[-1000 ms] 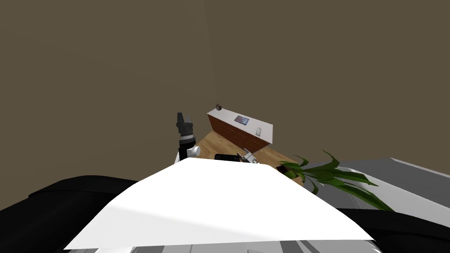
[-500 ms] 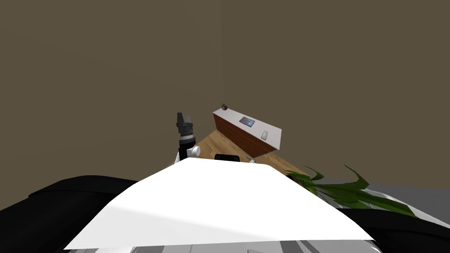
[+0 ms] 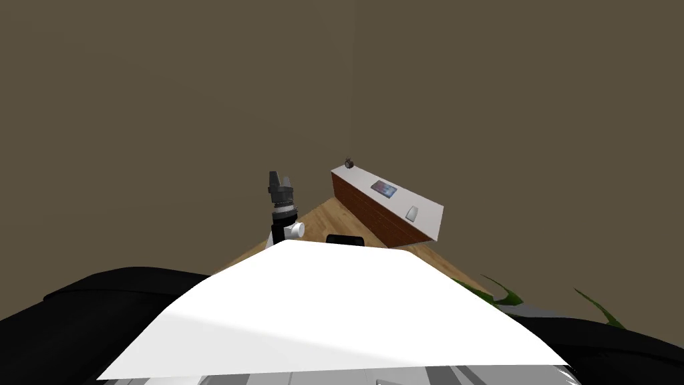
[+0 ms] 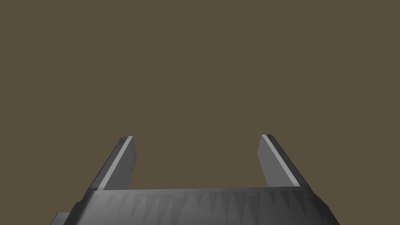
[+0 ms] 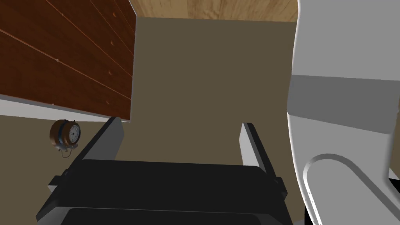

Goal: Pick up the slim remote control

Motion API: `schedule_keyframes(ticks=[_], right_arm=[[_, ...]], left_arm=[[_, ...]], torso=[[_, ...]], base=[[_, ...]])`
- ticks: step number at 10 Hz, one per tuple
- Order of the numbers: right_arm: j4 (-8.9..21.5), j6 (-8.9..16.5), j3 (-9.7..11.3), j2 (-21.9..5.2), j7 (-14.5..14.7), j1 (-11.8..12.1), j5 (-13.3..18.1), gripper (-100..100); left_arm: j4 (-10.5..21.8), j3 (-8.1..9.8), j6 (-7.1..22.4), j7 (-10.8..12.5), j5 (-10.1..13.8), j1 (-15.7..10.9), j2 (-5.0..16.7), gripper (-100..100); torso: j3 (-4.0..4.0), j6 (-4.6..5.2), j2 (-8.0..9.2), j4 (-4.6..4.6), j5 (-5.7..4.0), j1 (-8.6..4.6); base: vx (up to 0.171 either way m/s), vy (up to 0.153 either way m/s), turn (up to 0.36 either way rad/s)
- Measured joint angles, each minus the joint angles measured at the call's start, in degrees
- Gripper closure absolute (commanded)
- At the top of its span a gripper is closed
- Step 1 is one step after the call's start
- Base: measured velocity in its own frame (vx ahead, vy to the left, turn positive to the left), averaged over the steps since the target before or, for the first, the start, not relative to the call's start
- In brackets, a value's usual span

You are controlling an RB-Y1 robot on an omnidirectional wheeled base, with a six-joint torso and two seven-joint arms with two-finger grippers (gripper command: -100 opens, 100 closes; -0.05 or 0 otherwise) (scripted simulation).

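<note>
Right claw (image 5: 180,122): sits low, just past the chest tip in the head view. Blades apart, nothing between them. Its camera looks at the drawer front of a dresser (image 3: 377,217) and at a small round alarm clock (image 5: 65,134).

Left claw (image 4: 197,136): on the raised left forearm, up and left of the right one in the head view. Blades apart, holding nothing, facing plain brown wall (image 3: 467,100).

Wood floor (image 3: 320,220) runs from the robot to the dresser. A few green plant leaves (image 3: 497,294) poke in low on the right side.

The dresser has a red-brown drawer front and a white top. It stands against the wall near the room corner, well apart from both claws.

On its top, near to far:
- slim remote control (image 3: 412,214): small, pale grey, lying flat near the closer end of the top. Neither claw touches it.
- flat dark tablet (image 3: 384,189) with a coloured screen, about mid-top and apart from the remote.
- the alarm clock at the far end, closest to the corner.
</note>
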Motion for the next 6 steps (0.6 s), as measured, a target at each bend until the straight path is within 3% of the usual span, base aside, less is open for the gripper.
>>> schedule_keyframes(ticks=[1, 4, 5, 6], right_arm=[[0.4, 0.0, -0.4, -2.2, 1.5, 1.6, 0.6, -100], [2.5, 1.6, 1.0, -6.5, 4.8, 1.8, 2.4, -100], [4.2, 1.5, 1.3, -8.1, 6.3, 2.4, 3.2, -100], [5.2, 2.8, 2.6, -10.3, 7.6, 2.2, 4.5, -100]], left_arm=[[0.0, -0.01, 0.0, 0.0, 0.0, 0.0, 0.0, 0], [0.0, 0.0, 0.0, 0.0, 0.0, 0.0, 0.0, 0], [0.0, 0.0, 0.0, 0.0, 0.0, 0.0, 0.0, 0], [0.0, 0.0, 0.0, 0.0, 0.0, 0.0, 0.0, 0]], torso=[[-0.02, -0.04, -0.04, -0.01, 0.01, -0.03], [-0.07, 0.01, -0.12, -0.03, -0.02, -0.04], [-0.06, -0.04, -0.1, -0.02, -0.01, -0.08], [-0.18, -0.07, -0.32, -0.06, -0.04, -0.2]], base=[[0.048, -0.028, 0.179], [0.066, -0.03, 0.267], [0.129, -0.067, 0.483], [0.108, -0.077, 0.212]])
